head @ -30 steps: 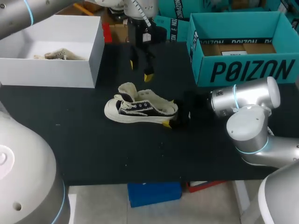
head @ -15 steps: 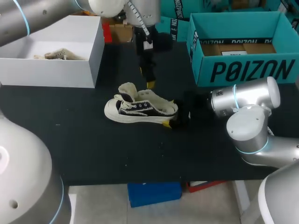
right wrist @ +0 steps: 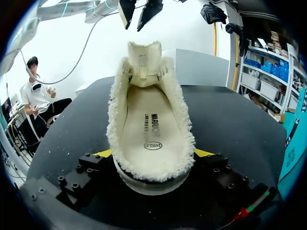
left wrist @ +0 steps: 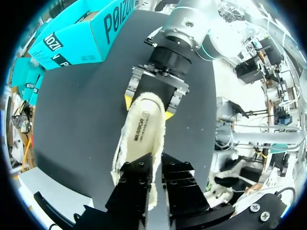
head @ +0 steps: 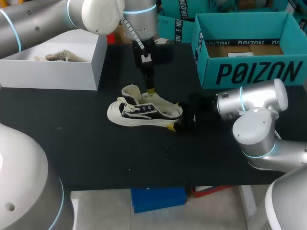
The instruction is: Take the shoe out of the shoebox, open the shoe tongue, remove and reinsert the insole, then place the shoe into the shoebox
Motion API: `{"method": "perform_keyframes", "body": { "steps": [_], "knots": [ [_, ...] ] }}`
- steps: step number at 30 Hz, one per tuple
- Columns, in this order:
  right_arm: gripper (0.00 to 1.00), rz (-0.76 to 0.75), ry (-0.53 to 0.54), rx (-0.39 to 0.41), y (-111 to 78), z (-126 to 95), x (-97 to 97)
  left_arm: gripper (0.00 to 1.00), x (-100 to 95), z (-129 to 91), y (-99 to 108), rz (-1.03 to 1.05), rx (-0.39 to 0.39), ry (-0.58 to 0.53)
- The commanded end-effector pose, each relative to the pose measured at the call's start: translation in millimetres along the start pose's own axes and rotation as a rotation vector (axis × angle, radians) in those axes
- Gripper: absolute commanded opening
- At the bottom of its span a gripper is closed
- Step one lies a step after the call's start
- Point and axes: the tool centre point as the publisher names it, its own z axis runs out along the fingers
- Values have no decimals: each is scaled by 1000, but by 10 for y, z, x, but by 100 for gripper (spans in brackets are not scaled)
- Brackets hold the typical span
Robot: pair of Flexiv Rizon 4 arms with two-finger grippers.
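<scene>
Shoe (head: 144, 112) found upright on its sole near the middle of the black table (head: 144, 158), toe to the left and heel to the right, outside any box. The teal shoebox (head: 249, 72) sits open at the far right, well apart from the shoe. A white box (head: 72, 76) sits at the far left.

My right gripper (head: 175, 120) is clamped on the shoe's heel, one yellow tip pressing each side. Its wrist view looks straight down the opening: the fleece lining is exposed, the insole (right wrist: 148, 124) lies flat inside, and the tongue (right wrist: 144, 60) stands raised at the toe end.

My left gripper (head: 151, 90) hangs point-down just over the far edge of the shoe's opening, beside the tongue. Its fingers are drawn close together with a slim gap between them and nothing held. Whether the tips touch the shoe, I cannot tell.
</scene>
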Motion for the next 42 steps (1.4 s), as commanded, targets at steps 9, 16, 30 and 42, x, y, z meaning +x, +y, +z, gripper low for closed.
{"method": "perform_keyframes", "body": {
  "steps": [9, 16, 30, 42],
  "knots": [
    [0, 1, -1, 0, -54, 40, -4, 0, -183, 156, -81, 136, 0, 87],
    [0, 1, -1, 0, -54, 40, -4, 0, -184, 166, -79, 138, -7, 87],
    [0, 1, -1, 0, -54, 40, -4, 0, -184, 166, -79, 138, -7, 87],
    [0, 1, -1, 0, -54, 40, -4, 0, -284, 369, -12, 310, 0, 201]
  ]
}}
